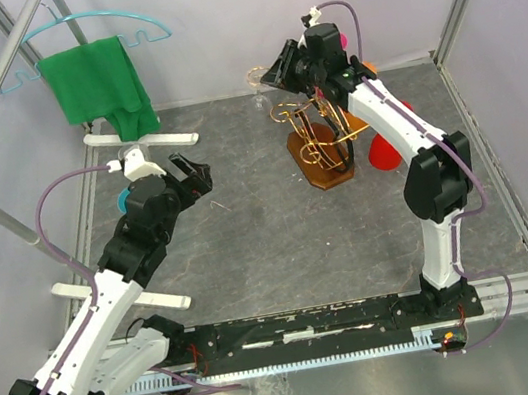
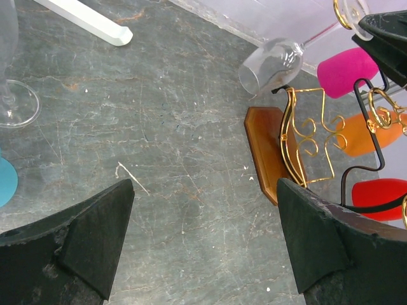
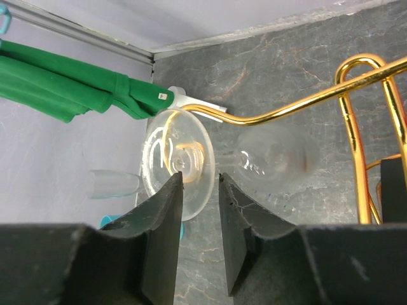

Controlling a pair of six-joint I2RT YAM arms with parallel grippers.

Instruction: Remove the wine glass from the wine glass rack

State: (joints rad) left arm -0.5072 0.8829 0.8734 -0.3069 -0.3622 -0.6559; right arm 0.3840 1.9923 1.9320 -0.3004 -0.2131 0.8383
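The wine glass (image 3: pixel 181 155) hangs upside down on a gold wire arm (image 3: pixel 286 109) of the wine glass rack (image 1: pixel 320 137). Its round foot faces my right wrist camera and its bowl (image 3: pixel 273 159) points down. My right gripper (image 3: pixel 198 181) is right beside the thin stem, its jaws a narrow gap apart with nothing pinched between them. From above, that gripper (image 1: pixel 276 72) is at the rack's far left arm. The left wrist view shows the glass (image 2: pixel 270 63) tilted above the rack's brown base (image 2: pixel 264 149). My left gripper (image 2: pixel 203 241) stands wide open over bare table, left of the rack.
A green cloth (image 1: pixel 99 88) hangs on a turquoise hanger (image 1: pixel 94 28) at the back left, above a white stand foot (image 1: pixel 143 139). Pink (image 2: pixel 346 70), orange (image 2: pixel 369 136) and red (image 2: pixel 381 194) objects are at the rack's right side. Another glass foot (image 2: pixel 16 105) stands at the left.
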